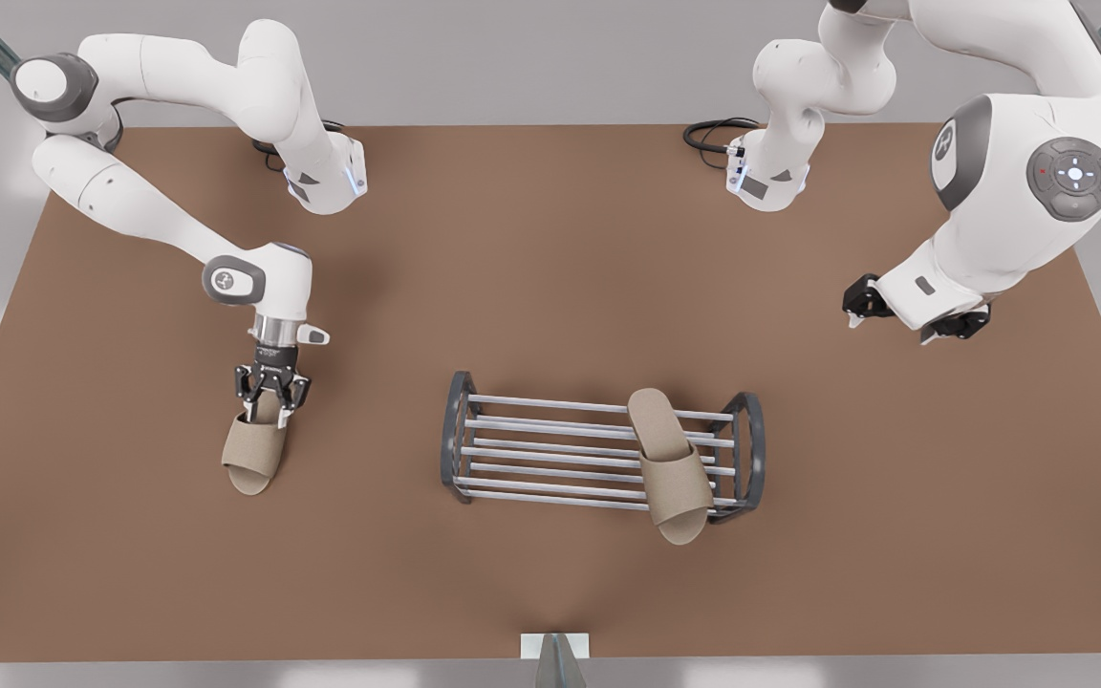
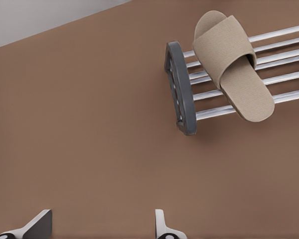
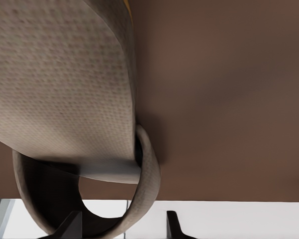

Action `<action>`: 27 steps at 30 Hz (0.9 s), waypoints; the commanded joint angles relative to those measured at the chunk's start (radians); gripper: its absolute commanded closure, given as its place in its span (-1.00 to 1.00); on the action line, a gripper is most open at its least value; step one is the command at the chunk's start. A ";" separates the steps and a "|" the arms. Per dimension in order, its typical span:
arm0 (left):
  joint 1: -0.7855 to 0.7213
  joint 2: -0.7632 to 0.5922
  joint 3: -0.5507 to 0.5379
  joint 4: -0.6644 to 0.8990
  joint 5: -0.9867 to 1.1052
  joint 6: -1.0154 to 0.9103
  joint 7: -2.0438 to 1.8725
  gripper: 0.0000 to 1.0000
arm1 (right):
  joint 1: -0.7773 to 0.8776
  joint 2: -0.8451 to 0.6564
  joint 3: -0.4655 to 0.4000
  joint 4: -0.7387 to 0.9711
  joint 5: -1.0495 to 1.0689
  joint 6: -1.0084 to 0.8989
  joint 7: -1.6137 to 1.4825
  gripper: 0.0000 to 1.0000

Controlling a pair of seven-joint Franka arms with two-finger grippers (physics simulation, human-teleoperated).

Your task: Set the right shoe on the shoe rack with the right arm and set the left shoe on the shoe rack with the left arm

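Woven beige slipper on silver-barred rack

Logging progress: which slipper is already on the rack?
The slipper at the rack's end on the front view's right, toe overhanging. The other slipper sits under the open right gripper; left gripper waits.
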 commanded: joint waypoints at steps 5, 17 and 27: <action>0.000 -0.001 0.000 0.000 0.000 0.004 0.011 -1.00 | 0.019 0.002 -0.009 0.013 -0.040 -0.001 0.000 -0.44; -0.001 -0.001 0.000 0.000 0.000 0.001 0.011 -1.00 | 0.060 0.004 -0.016 0.054 -0.040 -0.001 0.003 -0.52; -0.001 -0.001 0.000 0.000 0.000 0.001 0.011 -1.00 | 0.102 0.007 -0.039 0.085 -0.040 -0.001 0.006 -0.73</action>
